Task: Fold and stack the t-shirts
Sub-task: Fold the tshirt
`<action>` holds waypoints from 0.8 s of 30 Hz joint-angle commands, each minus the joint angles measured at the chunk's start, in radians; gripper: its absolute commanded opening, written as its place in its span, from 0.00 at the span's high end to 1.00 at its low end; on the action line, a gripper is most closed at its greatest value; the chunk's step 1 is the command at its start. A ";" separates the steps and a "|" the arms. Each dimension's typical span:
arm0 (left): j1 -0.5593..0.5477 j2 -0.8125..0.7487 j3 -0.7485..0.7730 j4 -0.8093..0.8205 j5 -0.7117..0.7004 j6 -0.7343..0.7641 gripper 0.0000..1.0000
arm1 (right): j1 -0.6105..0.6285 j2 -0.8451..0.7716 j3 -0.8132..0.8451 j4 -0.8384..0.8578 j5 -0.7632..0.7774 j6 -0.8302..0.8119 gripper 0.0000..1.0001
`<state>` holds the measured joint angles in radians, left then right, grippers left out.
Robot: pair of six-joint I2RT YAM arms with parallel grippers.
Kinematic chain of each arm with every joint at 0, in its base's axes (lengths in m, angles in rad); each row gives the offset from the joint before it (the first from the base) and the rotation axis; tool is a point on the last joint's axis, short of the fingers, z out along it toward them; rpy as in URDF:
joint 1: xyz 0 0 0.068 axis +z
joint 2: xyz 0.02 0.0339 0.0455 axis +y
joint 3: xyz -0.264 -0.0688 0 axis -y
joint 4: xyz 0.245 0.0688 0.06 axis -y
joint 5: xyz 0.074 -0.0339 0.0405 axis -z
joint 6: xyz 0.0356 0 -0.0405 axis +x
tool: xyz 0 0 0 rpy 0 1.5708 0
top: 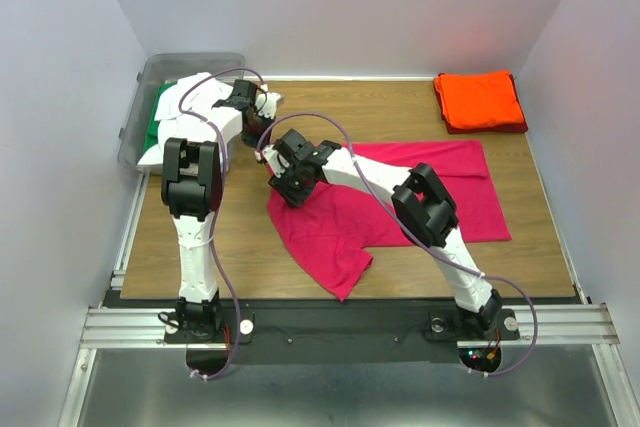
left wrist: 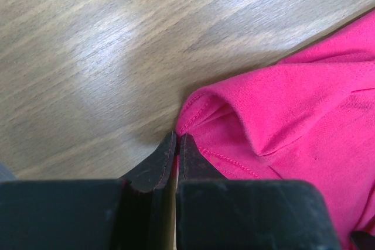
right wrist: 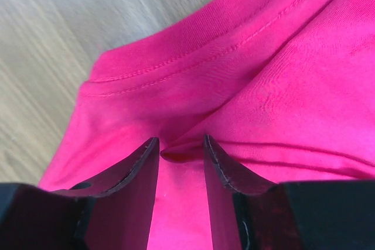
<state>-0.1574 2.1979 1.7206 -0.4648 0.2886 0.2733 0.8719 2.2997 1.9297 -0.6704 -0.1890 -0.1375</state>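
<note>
The magenta tee (top: 480, 202) lies spread, long axis crosswise, near-left of the folded orange tee (top: 480, 99). Wrist views alone show the left gripper (left wrist: 177, 139) pinching its hem, the right gripper (right wrist: 181, 144) spread astride a fold.

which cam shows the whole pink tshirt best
Top external: the pink t-shirt lies spread on the table, nearly all of it visible, the right arm crossing it. Left wrist shows only a hemmed corner at the shut left jaws; right wrist only a stitched edge and a fold between the parted right jaws.
</note>
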 commanded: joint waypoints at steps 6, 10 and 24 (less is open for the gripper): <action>0.019 0.016 0.010 0.005 0.007 -0.003 1.00 | 0.012 -0.020 -0.014 0.026 0.013 0.016 0.58; 0.022 0.019 0.010 0.006 0.006 -0.003 1.00 | 0.010 -0.046 -0.028 0.026 0.011 0.018 0.66; 0.035 0.052 0.060 -0.006 0.003 -0.006 1.00 | 0.010 -0.152 -0.077 0.011 -0.035 0.015 0.99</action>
<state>-0.1356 2.2269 1.7561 -0.4591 0.3145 0.2630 0.8719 2.2436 1.8652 -0.6724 -0.1875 -0.1307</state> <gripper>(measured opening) 0.110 0.023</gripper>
